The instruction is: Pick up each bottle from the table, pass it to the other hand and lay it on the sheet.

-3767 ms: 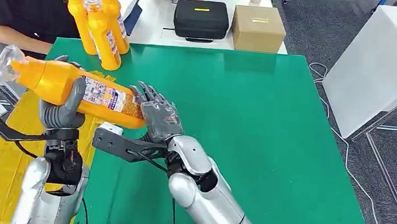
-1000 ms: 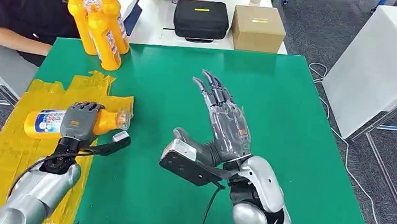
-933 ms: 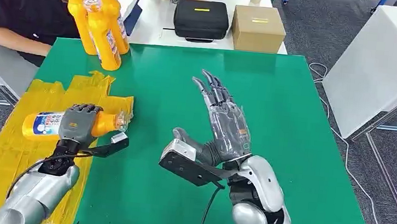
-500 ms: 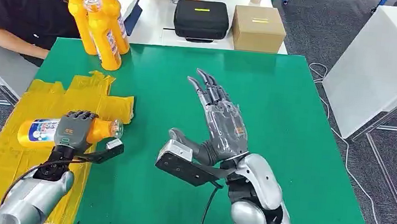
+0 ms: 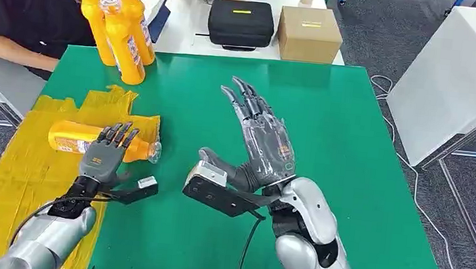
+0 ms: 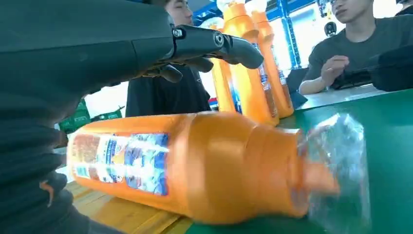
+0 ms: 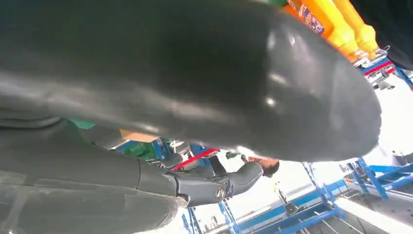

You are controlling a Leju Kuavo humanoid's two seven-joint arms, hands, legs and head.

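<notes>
An orange bottle [image 5: 75, 139] with a clear cap lies on its side on the yellow sheet [image 5: 14, 179], cap toward the green mat. My left hand [image 5: 108, 152] hovers just over its neck end with fingers spread, holding nothing. In the left wrist view the bottle [image 6: 195, 165] lies below the raised fingers [image 6: 214, 41] with a gap between them. My right hand [image 5: 261, 140] stands open over the green mat [image 5: 349, 185], fingers stretched forward. Three more orange bottles [image 5: 120, 27] stand upright at the mat's far left corner, also seen in the left wrist view as standing bottles [image 6: 248, 63].
A person in black sits at the far left beside the standing bottles. Behind the mat a white table holds a black case [image 5: 241, 21], a cardboard box [image 5: 309, 33] and a tablet. Another person's hands hold a phone there. A white cabinet [image 5: 458, 76] stands to the right.
My left hand has let go of the bottle and spread its fingers; the bottle now lies on the sheet, slightly farther back. The right hand has drifted a little to the left.
</notes>
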